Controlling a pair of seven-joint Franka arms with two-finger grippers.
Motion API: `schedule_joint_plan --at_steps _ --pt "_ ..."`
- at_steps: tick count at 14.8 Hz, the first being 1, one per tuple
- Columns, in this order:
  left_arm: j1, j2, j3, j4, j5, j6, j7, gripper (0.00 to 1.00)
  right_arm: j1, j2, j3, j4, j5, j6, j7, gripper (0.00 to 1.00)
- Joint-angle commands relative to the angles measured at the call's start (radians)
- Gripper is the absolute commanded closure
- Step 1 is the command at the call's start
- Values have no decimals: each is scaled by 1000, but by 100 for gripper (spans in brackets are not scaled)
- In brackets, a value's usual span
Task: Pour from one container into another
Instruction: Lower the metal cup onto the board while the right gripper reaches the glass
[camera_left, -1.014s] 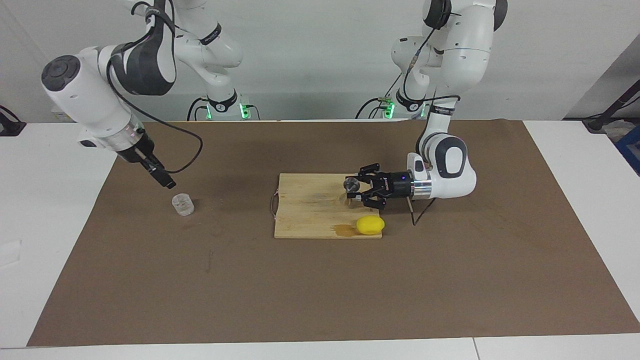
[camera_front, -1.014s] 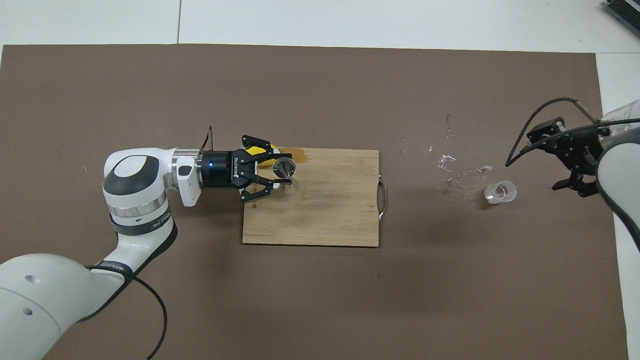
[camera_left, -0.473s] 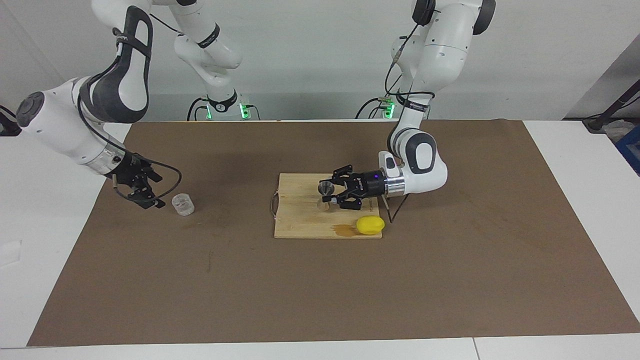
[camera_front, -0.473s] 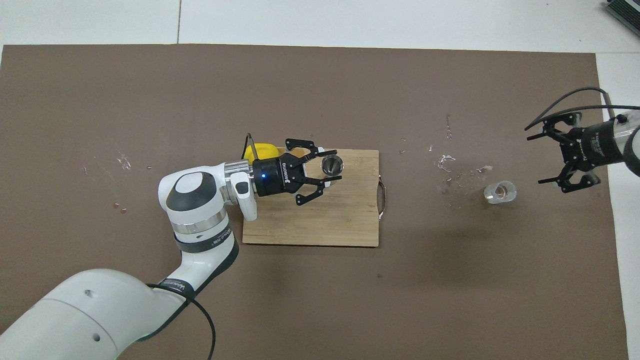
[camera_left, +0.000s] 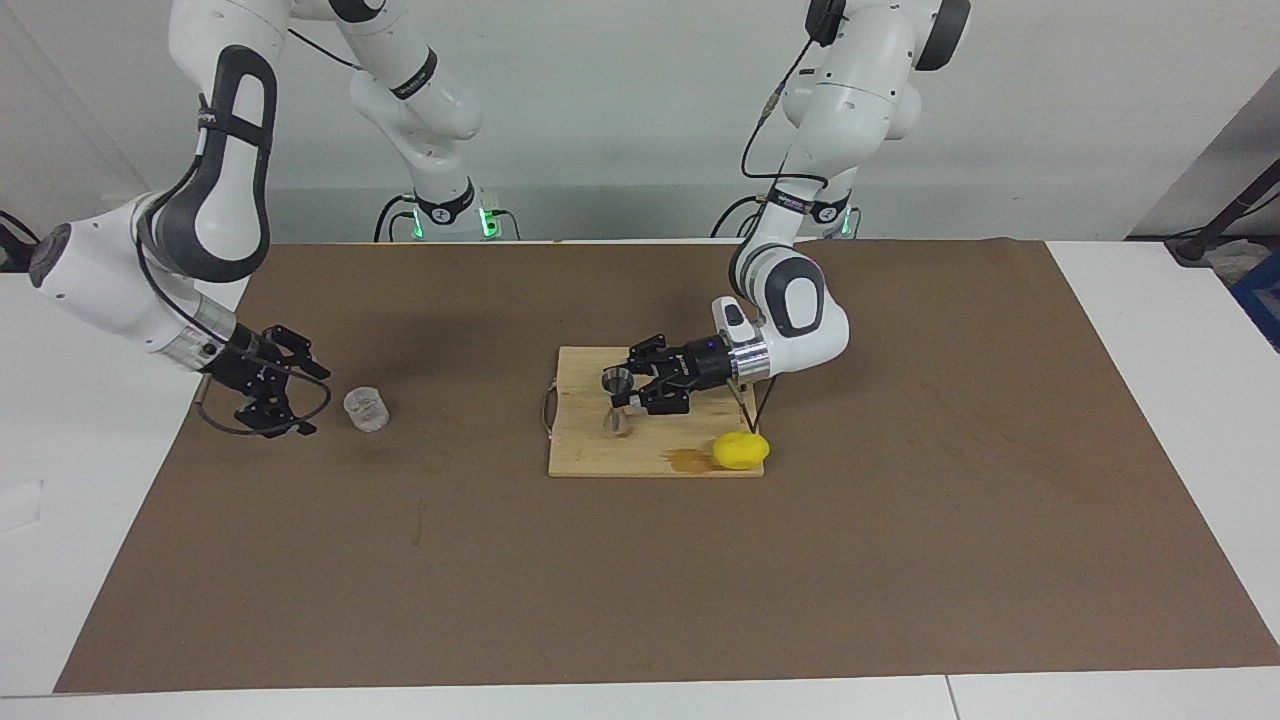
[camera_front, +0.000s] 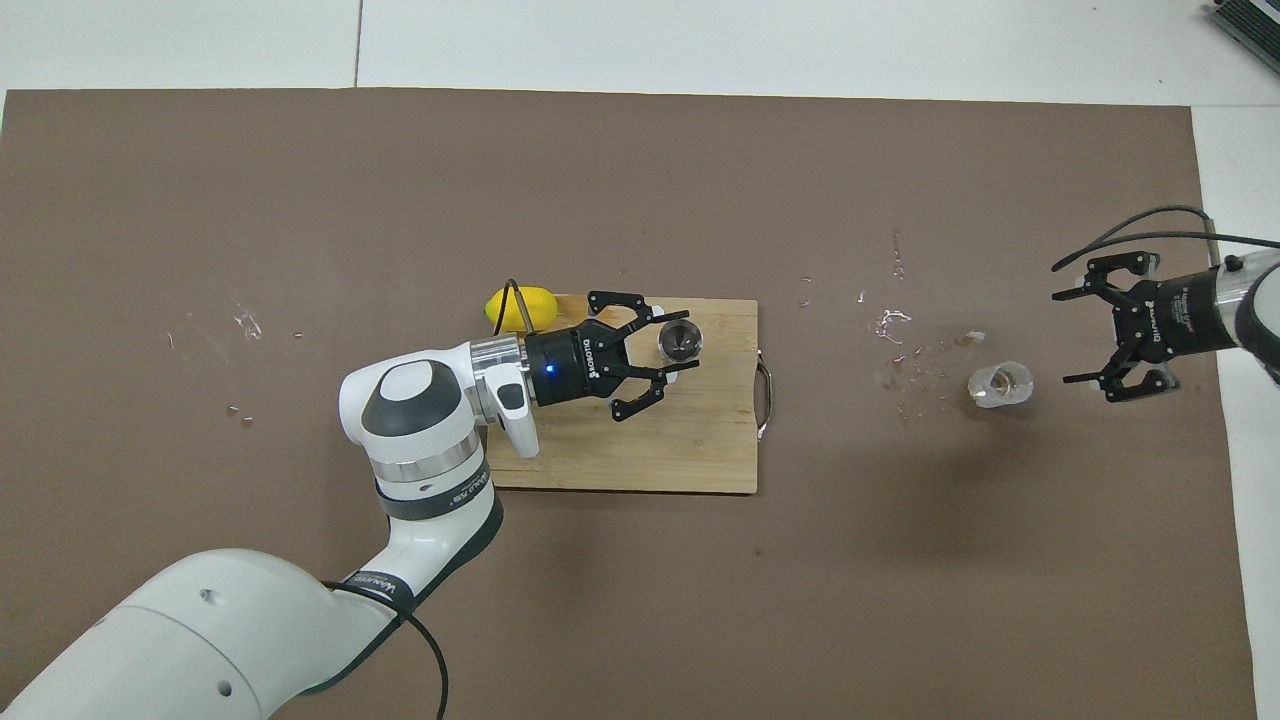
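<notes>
The clear glass tumbler (camera_left: 366, 408) stands upright on the brown mat toward the right arm's end of the table; it also shows in the overhead view (camera_front: 1000, 384). My right gripper (camera_left: 312, 400) is open, above the table and pointing steeply down near the tumbler, a short gap away from it; it also shows in the overhead view (camera_front: 1065, 338). My left gripper (camera_left: 622, 388) is shut on the steel jigger (camera_left: 617, 379) and holds it upright a little over the wooden cutting board (camera_left: 585, 445). From overhead the jigger (camera_front: 681, 340) sits between the fingers of the left gripper (camera_front: 676, 344).
A yellow lemon (camera_left: 741, 450) lies at the corner of the board (camera_front: 680, 450) toward the left arm's end, by a wet stain. Spilled drops (camera_front: 900, 340) dot the mat between the board and the tumbler. The board's wire handle (camera_front: 766, 400) points toward the tumbler.
My left gripper has carried the jigger across the board toward the tumbler's end. My right gripper has come down and turned to point steeply down near the tumbler, staying open.
</notes>
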Motion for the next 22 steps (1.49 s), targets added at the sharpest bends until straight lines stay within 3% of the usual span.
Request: schedule_joint_plan --at_steps 1,9,10,11,12,15,20,22 --pt "-19 -4 7 -17 -42 29 40 49 -36 -7 11 -65 70 48 -64 0" --pt "-34 7 10 -17 -42 95 49 47 -111 108 11 -117 260 44 -300 0" --pt "-34 8 10 -17 -42 97 50 41 -110 107 11 -131 265 45 -305 0" --pt "-34 8 10 -17 -42 102 50 10 -108 107 11 -134 267 44 -303 0" --pt "-34 8 10 -17 -42 111 49 0 -100 105 12 -141 268 44 -302 0" --pt "-28 7 10 -32 -41 103 44 0 -82 96 12 -178 349 56 -300 0" --pt "56 -39 14 -116 16 -16 18 0 -88 92 12 -192 356 56 -309 0" --pt "115 -73 13 -159 118 -33 -12 0 -91 89 12 -192 359 48 -315 12"
